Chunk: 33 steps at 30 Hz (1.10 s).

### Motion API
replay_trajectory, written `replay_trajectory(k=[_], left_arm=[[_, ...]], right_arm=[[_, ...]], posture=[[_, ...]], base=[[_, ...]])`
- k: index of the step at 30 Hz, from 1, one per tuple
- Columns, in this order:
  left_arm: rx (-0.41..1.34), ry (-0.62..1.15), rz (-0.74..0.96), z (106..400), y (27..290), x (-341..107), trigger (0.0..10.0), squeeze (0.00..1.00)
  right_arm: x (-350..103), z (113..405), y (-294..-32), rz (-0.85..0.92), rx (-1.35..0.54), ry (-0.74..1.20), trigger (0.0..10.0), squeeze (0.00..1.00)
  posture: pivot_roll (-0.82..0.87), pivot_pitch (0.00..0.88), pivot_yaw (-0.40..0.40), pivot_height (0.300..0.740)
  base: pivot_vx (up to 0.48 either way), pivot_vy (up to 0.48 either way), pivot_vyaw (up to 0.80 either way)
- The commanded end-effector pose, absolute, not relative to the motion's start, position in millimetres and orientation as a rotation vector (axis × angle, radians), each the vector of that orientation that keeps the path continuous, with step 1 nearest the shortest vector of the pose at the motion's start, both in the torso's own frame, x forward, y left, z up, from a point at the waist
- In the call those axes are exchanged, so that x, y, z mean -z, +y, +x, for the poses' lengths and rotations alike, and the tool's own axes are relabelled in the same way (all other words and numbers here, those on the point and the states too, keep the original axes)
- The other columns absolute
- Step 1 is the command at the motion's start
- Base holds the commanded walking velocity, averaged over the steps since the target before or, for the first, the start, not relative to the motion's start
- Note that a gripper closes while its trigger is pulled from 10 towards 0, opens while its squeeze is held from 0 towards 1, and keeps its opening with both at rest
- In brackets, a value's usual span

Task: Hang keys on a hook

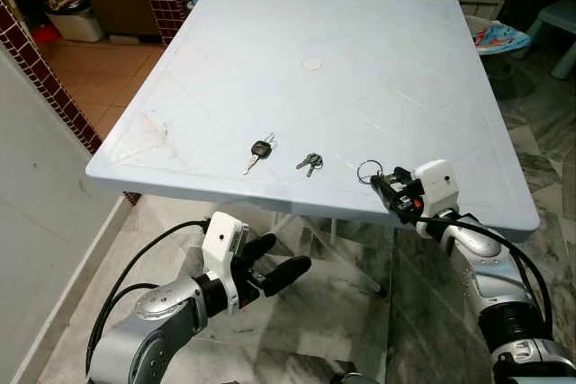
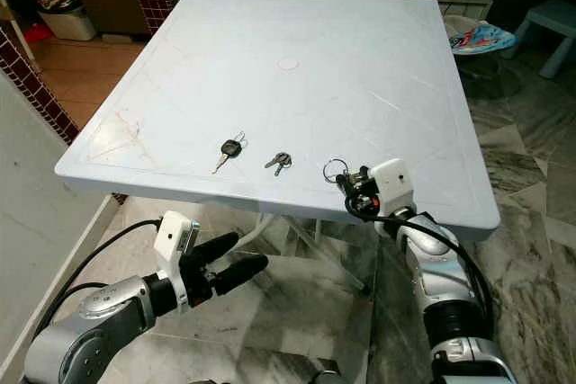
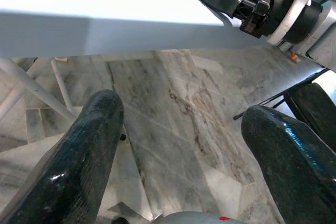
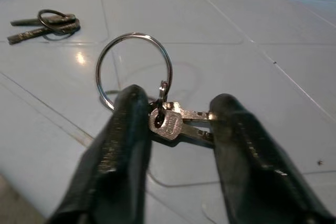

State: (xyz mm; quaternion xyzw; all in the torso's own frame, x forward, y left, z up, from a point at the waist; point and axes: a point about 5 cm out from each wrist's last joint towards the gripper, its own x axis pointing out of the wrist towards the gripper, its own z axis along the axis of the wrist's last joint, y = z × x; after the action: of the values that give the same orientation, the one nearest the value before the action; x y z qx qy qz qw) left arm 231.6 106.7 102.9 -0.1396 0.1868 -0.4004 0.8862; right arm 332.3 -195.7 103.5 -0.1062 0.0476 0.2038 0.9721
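Three sets of keys are lying near the front edge of the pale blue tabletop (image 1: 360,69). The car key (image 1: 259,150) with a black head is sitting farthest toward the robot's left, its long axis slanting with the blade pointing toward the front edge. The small key bunch (image 1: 310,164) is resting just beside it, in the middle. The key ring (image 4: 134,69), a large silver loop carrying small flat keys, is lying nearest the robot's right, its loop pointing to the left and the keys trailing to the right along the front edge.

The right gripper (image 4: 176,124) is reaching over the front edge of the tabletop, its two black fingers partly open and straddling the small keys on that ring; the fingers are touching or almost touching them, and whether they are pinching cannot be told. Any writing on the keys is too small to read.

The left gripper (image 1: 274,263) is hovering in front of the tabletop over the marble floor (image 3: 173,129), its two fingers spread wide and holding nothing.
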Motion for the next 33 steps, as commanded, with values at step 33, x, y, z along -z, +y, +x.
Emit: replay_trajectory(k=[33], left_arm=[[0.834,0.383,-0.268,232.6,106.1,-102.6,10.0,0.0]], right_arm=[[-138.3,338.6,-218.9,-0.772,0.04,-0.146,0.0,0.0]], posture=[[-0.04,0.135,0.052,0.74]], base=[[0.0,0.0,0.0]])
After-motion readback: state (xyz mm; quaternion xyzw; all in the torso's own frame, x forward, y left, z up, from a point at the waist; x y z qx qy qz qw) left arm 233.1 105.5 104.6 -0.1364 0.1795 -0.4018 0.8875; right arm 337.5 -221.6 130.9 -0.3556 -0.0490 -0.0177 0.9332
